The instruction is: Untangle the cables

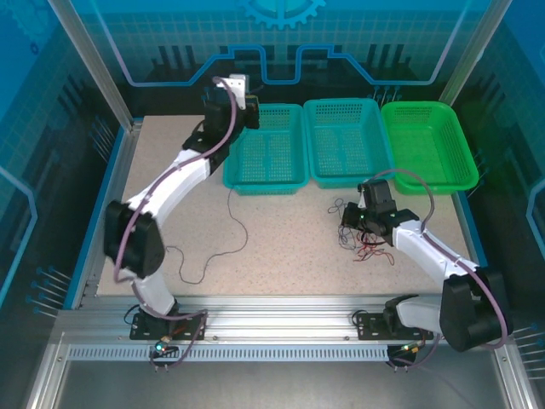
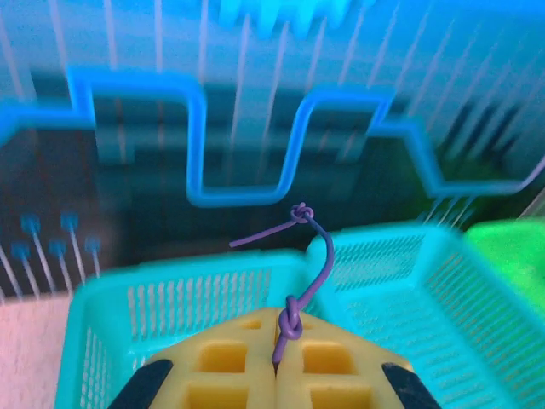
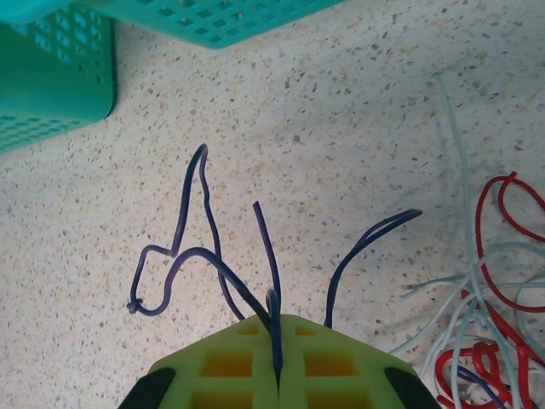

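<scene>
At 11 o'clock, a purple cable (image 2: 300, 214) is pinched in the closed left hand (image 2: 276, 341); at 3, a blue cable (image 3: 266, 247) beside the tangle (image 3: 477, 341) is clamped in the right hand (image 3: 278, 341). Light and limp, both are judged best gripped near ends.

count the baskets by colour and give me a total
teal baskets: 2
green basket: 1
total: 3
</scene>
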`<state>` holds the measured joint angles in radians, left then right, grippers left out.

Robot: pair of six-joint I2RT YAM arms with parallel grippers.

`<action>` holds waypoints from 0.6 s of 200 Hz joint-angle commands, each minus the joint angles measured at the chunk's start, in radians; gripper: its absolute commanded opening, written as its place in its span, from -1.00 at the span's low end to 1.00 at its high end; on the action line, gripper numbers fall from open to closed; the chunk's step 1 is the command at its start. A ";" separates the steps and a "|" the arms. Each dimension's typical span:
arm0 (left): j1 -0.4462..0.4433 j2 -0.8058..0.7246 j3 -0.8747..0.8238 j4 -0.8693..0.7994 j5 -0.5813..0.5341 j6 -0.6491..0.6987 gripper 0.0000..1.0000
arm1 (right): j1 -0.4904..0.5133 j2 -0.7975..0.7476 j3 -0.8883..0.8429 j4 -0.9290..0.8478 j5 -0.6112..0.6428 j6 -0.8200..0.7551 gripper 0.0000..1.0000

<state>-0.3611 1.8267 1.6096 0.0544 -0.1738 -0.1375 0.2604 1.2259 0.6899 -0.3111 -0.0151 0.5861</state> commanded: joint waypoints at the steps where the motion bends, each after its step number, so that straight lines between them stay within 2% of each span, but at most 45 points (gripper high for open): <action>1: 0.005 0.088 0.123 -0.153 0.041 -0.039 -0.25 | 0.013 -0.029 0.025 -0.047 -0.009 -0.031 -1.00; 8: 0.005 0.106 0.148 -0.180 0.042 -0.042 -0.04 | 0.016 -0.031 0.025 -0.052 -0.012 -0.033 -1.00; 28: 0.005 0.065 0.102 -0.162 0.051 -0.064 0.16 | 0.019 -0.039 0.025 -0.059 -0.011 -0.037 -1.00; 55: 0.004 -0.093 -0.024 -0.164 0.088 -0.100 0.20 | 0.023 -0.031 0.031 -0.049 -0.016 -0.034 -1.00; 77: -0.006 -0.301 -0.233 -0.166 0.108 -0.158 0.20 | 0.025 -0.010 0.046 -0.035 -0.016 -0.034 -1.00; 120: -0.092 -0.672 -0.659 -0.297 0.016 -0.221 0.22 | 0.031 0.051 0.075 -0.005 -0.028 -0.044 -0.99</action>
<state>-0.4114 1.2652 1.1370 -0.1192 -0.1177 -0.2882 0.2771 1.2434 0.7273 -0.3340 -0.0196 0.5632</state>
